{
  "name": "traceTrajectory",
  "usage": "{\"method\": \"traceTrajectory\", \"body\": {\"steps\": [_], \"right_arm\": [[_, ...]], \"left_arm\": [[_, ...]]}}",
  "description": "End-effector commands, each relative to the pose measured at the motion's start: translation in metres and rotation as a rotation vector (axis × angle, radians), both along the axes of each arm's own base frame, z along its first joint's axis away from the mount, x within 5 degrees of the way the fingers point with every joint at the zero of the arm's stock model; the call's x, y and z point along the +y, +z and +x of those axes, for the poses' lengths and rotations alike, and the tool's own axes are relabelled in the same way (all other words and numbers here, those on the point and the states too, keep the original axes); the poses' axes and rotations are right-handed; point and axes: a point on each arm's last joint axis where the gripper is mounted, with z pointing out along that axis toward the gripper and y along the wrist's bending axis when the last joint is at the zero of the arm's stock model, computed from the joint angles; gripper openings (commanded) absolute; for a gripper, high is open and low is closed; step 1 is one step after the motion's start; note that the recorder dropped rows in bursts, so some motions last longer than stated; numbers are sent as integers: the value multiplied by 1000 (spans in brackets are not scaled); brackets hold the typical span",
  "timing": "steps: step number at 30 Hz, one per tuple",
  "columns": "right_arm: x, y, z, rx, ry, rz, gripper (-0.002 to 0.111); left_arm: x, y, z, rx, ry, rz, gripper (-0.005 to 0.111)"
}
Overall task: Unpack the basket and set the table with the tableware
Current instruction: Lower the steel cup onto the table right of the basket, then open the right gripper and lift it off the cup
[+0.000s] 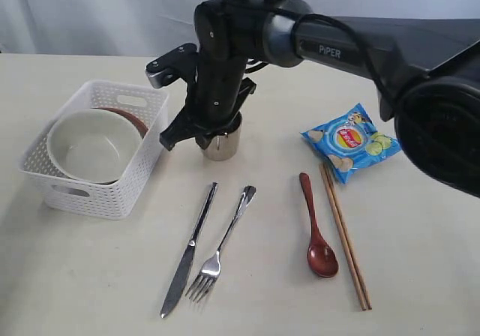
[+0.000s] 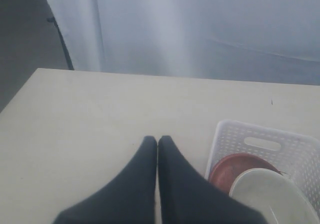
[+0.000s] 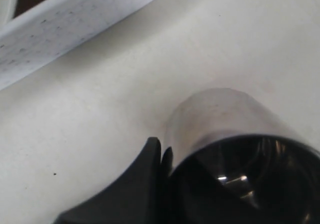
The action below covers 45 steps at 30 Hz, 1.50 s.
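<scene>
Far left: the left gripper [image 2: 157,141] has its jaws pressed together, empty, over the pale cream table [image 1: 420,261], clear of the work.
Basket: the white perforated plastic basket [image 1: 90,197] is not yet emptied; a cream round bowl [image 1: 94,145] rests on a reddish-brown round plate [image 1: 129,115].
Centre: the right gripper [image 3: 161,149] holds a narrow pinch on the rim of the shiny steel cup [image 1: 223,147], which is being lowered upright onto the table just beside the basket.
Front row: steel knife [image 1: 189,250], steel fork [image 1: 221,250], dark red spoon [image 1: 316,235] and brown wooden chopsticks [image 1: 343,235], lying as a setting.
Far right: the blue chip bag [image 1: 350,141], apart.
</scene>
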Motion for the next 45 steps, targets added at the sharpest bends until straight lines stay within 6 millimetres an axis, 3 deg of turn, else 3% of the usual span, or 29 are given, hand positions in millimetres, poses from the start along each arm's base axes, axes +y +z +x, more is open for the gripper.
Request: {"method": "traceTrajectory", "body": {"steps": [1,10,13,18,24,32,37,39,42,45], "right_arm": [[4,-4,-3,35,26,23,0],[4,-6,-2,37,29,24,0],[5,-6,-3,43,26,33,12],[5,-6,-3,49,23,40,43],[5,3,-4,35,24,51,48],[-2,57,-12,-35,30,109,48],[-12,114,-26,-116,32,193,48],[-13,125,-31,-112,28,235,48],[5,124,-37,-49,18,371,48],[56,103,-52,-132,68,480,48]], "left_arm": [[-1,0,-1,-2,-3,-8,0],[-1,0,-1,-2,-3,-8,0],[-1,0,-1,-2,-3,-8,0],[-1,0,-1,-2,-3,-8,0],[-1,0,-1,-2,-3,-8,0],[-1,0,-1,-2,-3,-8,0],[-1,0,-1,-2,-3,-8,0],[-1,0,-1,-2,-3,-8,0],[-1,0,-1,-2,-3,-8,0],[-1,0,-1,-2,-3,-8,0]]}}
